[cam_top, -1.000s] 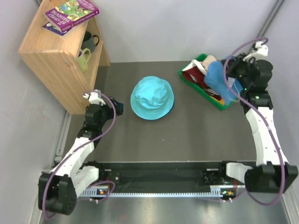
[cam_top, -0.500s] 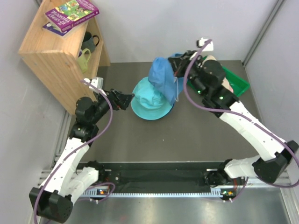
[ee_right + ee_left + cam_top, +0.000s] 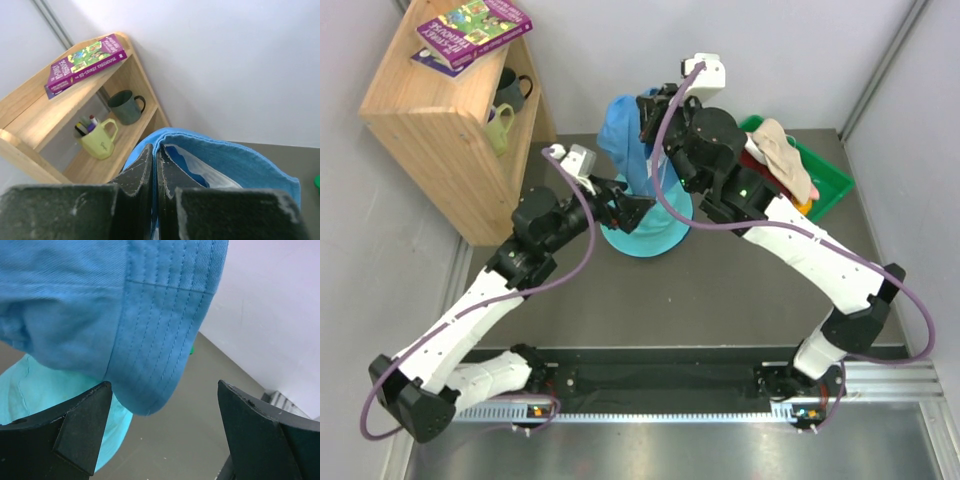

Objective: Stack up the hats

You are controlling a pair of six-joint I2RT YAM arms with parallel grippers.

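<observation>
The soft blue cloth bucket hat (image 3: 623, 150) is pinched at its upper edge between the closed fingers of the right gripper (image 3: 155, 160). It is hung long axis vertical over the teal cloth bucket hat (image 3: 655, 238), which is laid flat on the dark table (image 3: 740, 290). The left gripper (image 3: 164, 390), the nearer to the dangling stitched brim, is spread wide and empty, with that brim's lowest edge framed between its fingers.

The dark tabletop (image 3: 720, 290) before me carries a teal hat (image 3: 665, 237) lying flat near its middle, a green tray (image 3: 832, 182) at the far right corner, and a wooden shelf (image 3: 430, 150) standing at the far left.
</observation>
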